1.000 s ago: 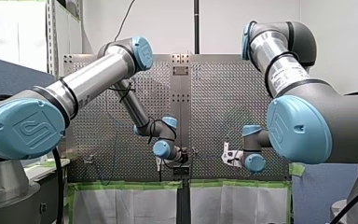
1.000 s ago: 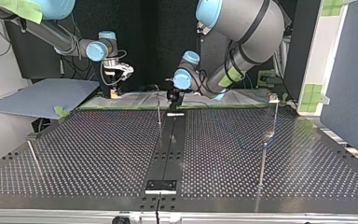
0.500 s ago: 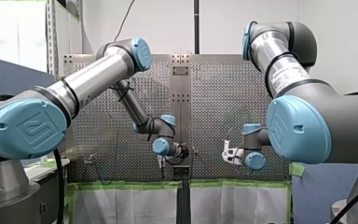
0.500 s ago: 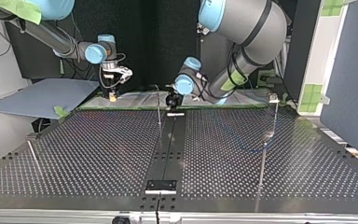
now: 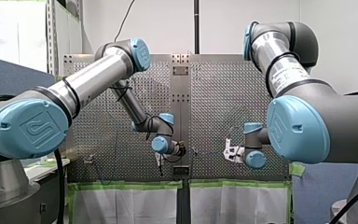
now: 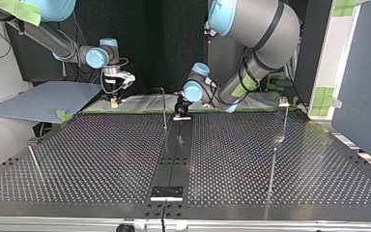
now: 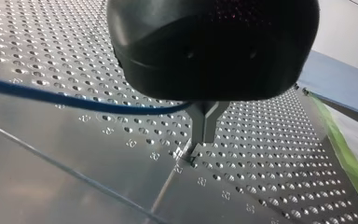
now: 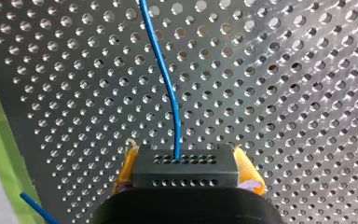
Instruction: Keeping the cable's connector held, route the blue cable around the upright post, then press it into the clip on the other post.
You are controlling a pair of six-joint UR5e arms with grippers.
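The blue cable point(image 8: 168, 88) rises out of a black connector block point(image 8: 185, 170) that sits between yellow pads. My right gripper point(image 8: 186, 175) is shut on that connector; it hangs at the top view's far left point(image 6: 115, 99). My left gripper point(image 7: 204, 133), black with narrow metal fingers, is shut on the blue cable point(image 7: 74, 100), just above the plate. It sits at the middle of the far edge in the top view point(image 6: 179, 105). A thin upright post point(image 6: 164, 110) stands close beside it. A taller post with a clip on top point(image 6: 284, 102) stands at that view's right.
The perforated table point(image 6: 101, 154) has a smooth dark strip point(image 6: 174, 159) down its middle. Another short post point(image 6: 33, 157) leans at the top view's left. Green tape point(image 5: 130, 185) lines the table's edge below the grippers. A grey board point(image 6: 43, 99) lies beyond the far left corner.
My left gripper has risen a little in the front view and shifted slightly left, still on the cable. My right gripper has edged up there too, drifting left in the top view with the connector.
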